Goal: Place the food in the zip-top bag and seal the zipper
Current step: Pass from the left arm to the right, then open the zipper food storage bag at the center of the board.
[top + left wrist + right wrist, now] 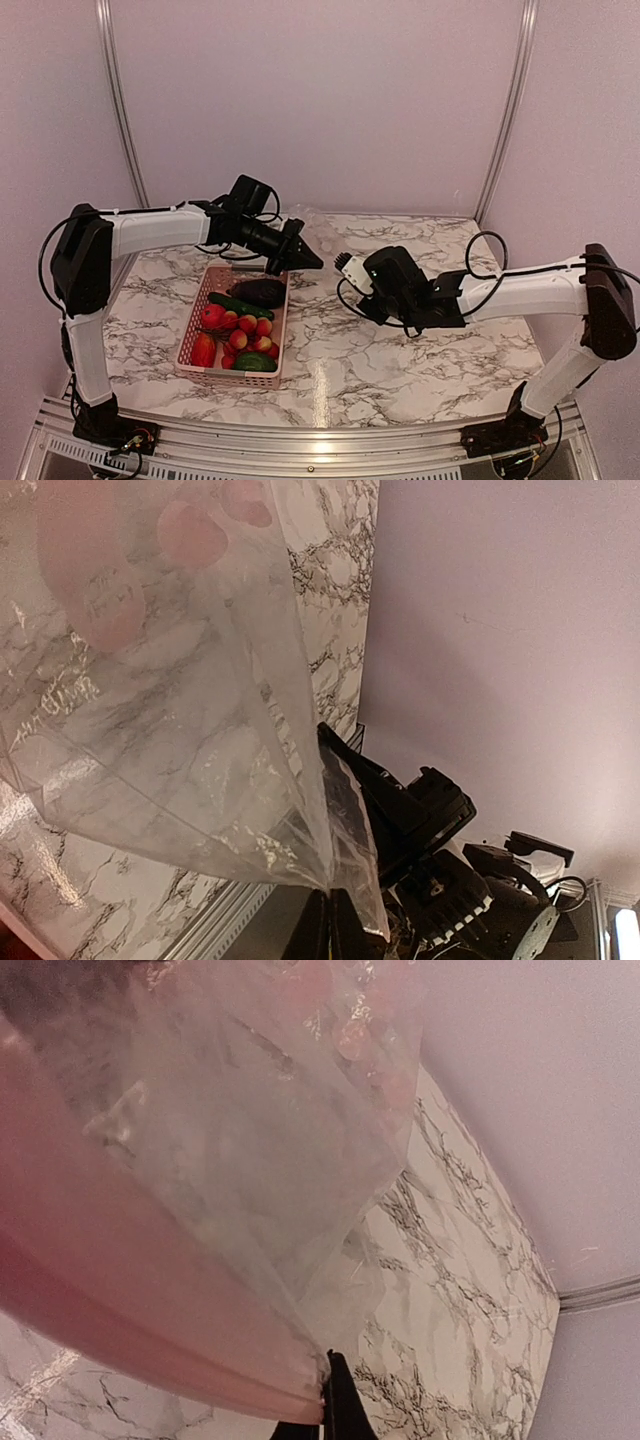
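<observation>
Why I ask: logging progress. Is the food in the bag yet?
Out: the food lies in the pink basket, not in the bag.

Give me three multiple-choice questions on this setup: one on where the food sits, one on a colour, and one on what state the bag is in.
1. Where is the food? A in the zip-top bag; B in the basket; C gripped in the jaws.
2. What colour is the basket? A blue; B white; C pink.
3. What state is the zip-top bag in? A held up, pinched by both arms' jaws; B lying flat, untouched; C sealed and full.

Answers: B, in the top view the pieces lie in the basket; C, its walls are pink; A, each wrist view shows the clear plastic clamped at its own jaws.
</observation>
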Controlling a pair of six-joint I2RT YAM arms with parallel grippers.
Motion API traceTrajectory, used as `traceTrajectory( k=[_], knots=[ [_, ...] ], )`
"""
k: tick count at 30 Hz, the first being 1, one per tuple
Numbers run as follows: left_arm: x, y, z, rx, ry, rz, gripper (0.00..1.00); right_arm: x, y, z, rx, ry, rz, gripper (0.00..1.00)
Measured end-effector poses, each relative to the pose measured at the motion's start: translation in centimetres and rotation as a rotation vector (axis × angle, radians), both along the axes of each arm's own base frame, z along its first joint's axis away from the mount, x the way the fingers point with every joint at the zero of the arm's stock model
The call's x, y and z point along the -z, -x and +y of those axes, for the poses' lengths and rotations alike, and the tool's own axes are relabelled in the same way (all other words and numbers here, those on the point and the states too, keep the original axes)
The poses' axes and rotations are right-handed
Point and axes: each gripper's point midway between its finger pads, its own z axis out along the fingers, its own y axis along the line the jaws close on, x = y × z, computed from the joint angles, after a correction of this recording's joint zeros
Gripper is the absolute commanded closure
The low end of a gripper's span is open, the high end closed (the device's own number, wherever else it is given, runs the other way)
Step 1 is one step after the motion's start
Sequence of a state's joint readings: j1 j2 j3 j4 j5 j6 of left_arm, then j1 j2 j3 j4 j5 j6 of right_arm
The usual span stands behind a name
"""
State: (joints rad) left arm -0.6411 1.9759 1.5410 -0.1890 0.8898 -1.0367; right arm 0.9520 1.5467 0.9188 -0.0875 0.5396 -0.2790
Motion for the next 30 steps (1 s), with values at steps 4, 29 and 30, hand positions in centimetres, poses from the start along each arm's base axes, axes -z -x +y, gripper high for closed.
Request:
traceTrajectory(
  k=[4, 29, 30],
  knots=[
    [0.1, -0.9, 0.6, -0.022, -0.037, -0.046, 0.68, -0.6, 0.2, 0.0, 0.016, -0.032, 0.022, 1.0],
    [-9.0, 0.4, 2.2, -0.414, -0.321, -1.024, 0.31, -12.7, -2.4, 5.0, 0.216, -0.44, 0.371, 1.0],
    [-8.9, 0.4, 2.0, -0.416, -0.327, -1.028, 0.25, -12.6, -2.3, 5.2, 0.218, -0.443, 0.386, 1.0]
  ],
)
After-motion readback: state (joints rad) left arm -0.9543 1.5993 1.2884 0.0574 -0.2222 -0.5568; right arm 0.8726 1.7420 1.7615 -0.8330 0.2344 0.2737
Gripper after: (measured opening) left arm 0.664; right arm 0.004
